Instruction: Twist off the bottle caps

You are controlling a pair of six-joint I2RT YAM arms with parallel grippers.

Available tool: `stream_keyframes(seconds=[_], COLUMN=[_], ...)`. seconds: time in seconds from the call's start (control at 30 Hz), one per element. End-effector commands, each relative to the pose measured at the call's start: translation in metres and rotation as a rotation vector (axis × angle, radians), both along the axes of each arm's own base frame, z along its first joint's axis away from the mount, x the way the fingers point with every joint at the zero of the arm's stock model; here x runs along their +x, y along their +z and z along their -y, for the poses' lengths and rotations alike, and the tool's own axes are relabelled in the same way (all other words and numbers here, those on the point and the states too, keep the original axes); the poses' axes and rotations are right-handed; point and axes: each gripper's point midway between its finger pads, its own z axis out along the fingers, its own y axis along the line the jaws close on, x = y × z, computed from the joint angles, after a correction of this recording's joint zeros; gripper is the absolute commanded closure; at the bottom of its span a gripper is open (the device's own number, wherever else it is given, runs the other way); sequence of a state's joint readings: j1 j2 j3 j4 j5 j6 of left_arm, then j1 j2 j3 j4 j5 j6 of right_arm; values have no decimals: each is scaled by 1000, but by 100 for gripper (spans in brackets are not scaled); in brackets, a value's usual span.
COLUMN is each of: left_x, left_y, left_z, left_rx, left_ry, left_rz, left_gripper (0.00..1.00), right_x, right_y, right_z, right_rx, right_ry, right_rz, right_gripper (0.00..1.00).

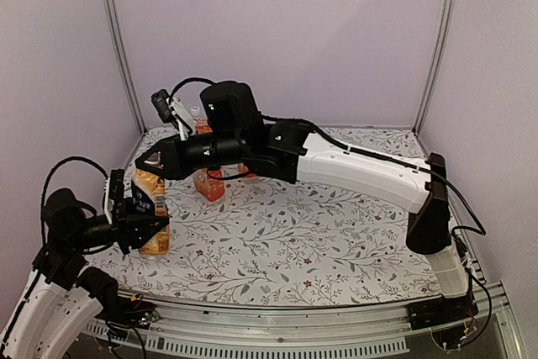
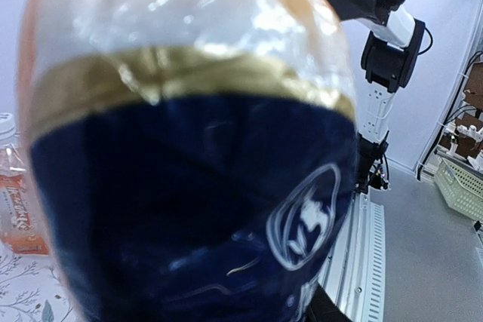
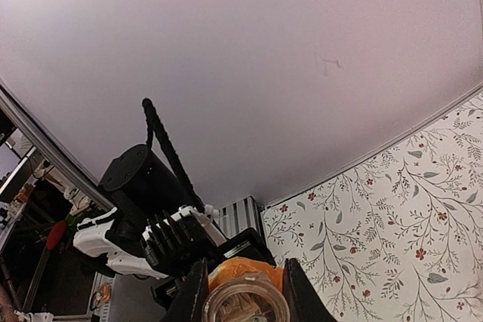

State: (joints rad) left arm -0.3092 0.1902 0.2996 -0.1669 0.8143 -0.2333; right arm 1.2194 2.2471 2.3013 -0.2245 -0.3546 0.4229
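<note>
Left arm [image 1: 50,292] bent low, left fingers [image 1: 141,229] closed around the dark-labelled bottle [image 2: 196,186]; right arm [image 1: 361,170] extended leftward, right fingers [image 3: 195,295] clamped on that bottle's top.

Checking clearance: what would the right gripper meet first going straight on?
The small round cap of the dark-labelled orange-drink bottle, between the fingers of the right gripper; past that, probably the left arm's black joint, though depth is unclear.
</note>
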Motion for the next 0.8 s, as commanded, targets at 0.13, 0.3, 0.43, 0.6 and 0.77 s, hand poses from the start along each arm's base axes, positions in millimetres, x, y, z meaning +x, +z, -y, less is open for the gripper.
stream_keyframes(seconds=[0.13,0.3,0.43,0.6,0.77], left_x=[6,9,13,17,20], left_y=[11,13,12,12,10], left_z=[-5,-8,-11,-14,-16], left_rx=[-3,-10,-10,-5,0], left_ry=[43,71,101,129,147], left_rz=[83,87,85,81,79], left_gripper=[37,1,0,1,0], right_x=[-16,-8,4,35,89], right_y=[11,17,11,-2,-21], right_z=[4,27,60,128,217], right_rx=[24,-8,-90,-237,-396], right_ry=[38,-41,-147,-374,-668], right_rz=[-48,7,70,155,242], right_gripper=[100,100,100,100,100])
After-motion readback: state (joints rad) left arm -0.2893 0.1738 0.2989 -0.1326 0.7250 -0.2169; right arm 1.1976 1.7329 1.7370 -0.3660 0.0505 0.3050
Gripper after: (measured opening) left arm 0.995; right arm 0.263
